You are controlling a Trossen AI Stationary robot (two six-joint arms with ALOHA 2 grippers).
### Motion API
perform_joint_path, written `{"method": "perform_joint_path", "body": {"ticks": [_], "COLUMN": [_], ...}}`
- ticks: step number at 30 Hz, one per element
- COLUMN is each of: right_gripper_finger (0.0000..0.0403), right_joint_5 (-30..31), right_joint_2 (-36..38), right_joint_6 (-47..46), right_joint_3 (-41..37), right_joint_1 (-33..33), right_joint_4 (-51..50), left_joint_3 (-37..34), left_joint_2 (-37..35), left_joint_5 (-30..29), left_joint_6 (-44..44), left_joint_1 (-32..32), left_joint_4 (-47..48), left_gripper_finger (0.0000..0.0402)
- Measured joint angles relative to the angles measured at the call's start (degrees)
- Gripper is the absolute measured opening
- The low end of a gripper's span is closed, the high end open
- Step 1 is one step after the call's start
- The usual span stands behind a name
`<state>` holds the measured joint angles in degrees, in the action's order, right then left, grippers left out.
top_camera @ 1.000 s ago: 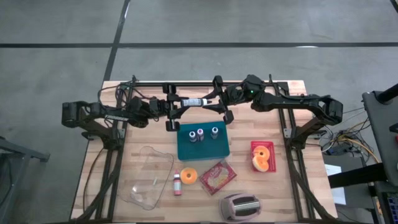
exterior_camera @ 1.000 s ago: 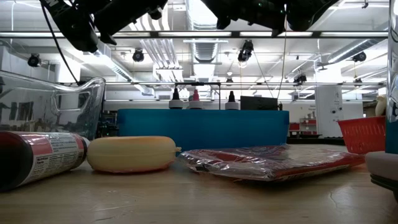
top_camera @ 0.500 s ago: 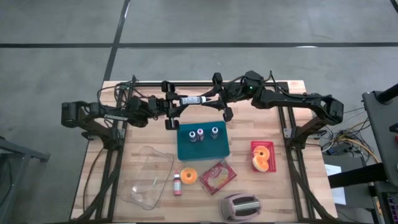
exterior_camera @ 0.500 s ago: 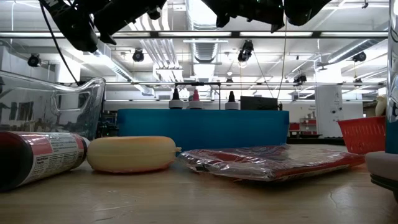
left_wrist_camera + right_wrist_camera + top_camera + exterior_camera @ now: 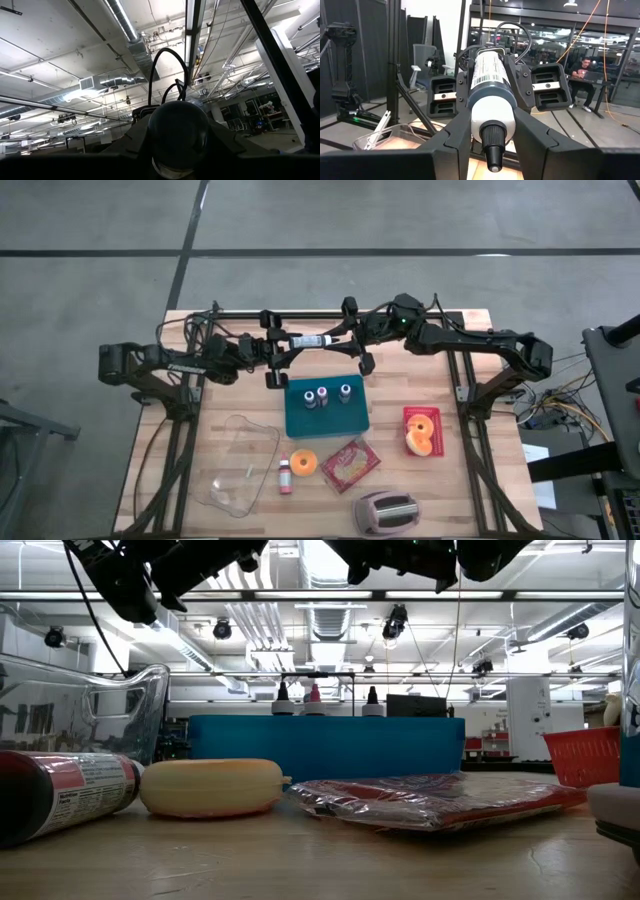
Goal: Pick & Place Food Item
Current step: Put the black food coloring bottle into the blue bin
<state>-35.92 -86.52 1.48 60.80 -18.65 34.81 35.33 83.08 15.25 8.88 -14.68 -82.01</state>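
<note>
A dark squeeze bottle (image 5: 313,342) with a white label and a dark nozzle lies level in the air above the table's far edge, between both arms. My left gripper (image 5: 288,345) is shut on its base end. My right gripper (image 5: 342,340) is shut on its nozzle end. In the right wrist view the bottle (image 5: 490,85) points its nozzle at the camera, with my left gripper (image 5: 490,52) behind it. In the left wrist view only the bottle's dark round base (image 5: 179,127) shows. My left gripper pinches the bottle's dark base end (image 5: 488,57) between its two fingers, coming from the table's left, tilted upward. The bottle is lifted clear and level. My right gripper pinches the bottle just behind the nozzle (image 5: 492,112) between its two fingers, coming level from the table's right along the bottle.
A teal tray (image 5: 300,420) holds three small bottles at mid-table. Nearer the front lie a clear glass container (image 5: 240,465), a small pink bottle (image 5: 285,475), a round yellow food item (image 5: 305,462), a red packet (image 5: 350,463), a red basket (image 5: 422,430) and a toaster (image 5: 387,512).
My right arm has shifted a little toward the table's far edge; the bottle stays level between the two grippers.
</note>
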Motion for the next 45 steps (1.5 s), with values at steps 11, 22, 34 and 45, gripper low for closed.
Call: {"method": "perform_joint_path", "body": {"ticks": [11, 22, 34, 45], "right_gripper_finger": [0.0108, 0.0108, 0.0108, 0.0108], "right_joint_5": [0.17, 0.34, 0.21, 2.07], "right_joint_2": [-0.07, -0.09, -0.29, 0.19], "right_joint_6": [0.00, 0.22, 0.43, 2.75], "right_joint_3": [-0.04, -0.07, -0.07, 1.34], "right_joint_1": [0.00, 0.04, 0.20, 0.30], "right_joint_4": [-0.01, -0.07, -0.58, -15.91], "left_joint_3": [0.00, -0.03, -8.58, -16.15], "left_joint_2": [0.01, -0.25, -9.24, -17.76], "left_joint_5": [0.04, 2.30, -0.95, -1.14], "left_joint_6": [-0.18, -1.32, -2.42, -4.90], "left_joint_1": [-0.04, -0.11, -0.06, 0.02], "left_joint_4": [0.15, 0.23, 2.24, 10.98], "left_gripper_finger": [0.0126, 0.0126, 0.0307, 0.0325]}}
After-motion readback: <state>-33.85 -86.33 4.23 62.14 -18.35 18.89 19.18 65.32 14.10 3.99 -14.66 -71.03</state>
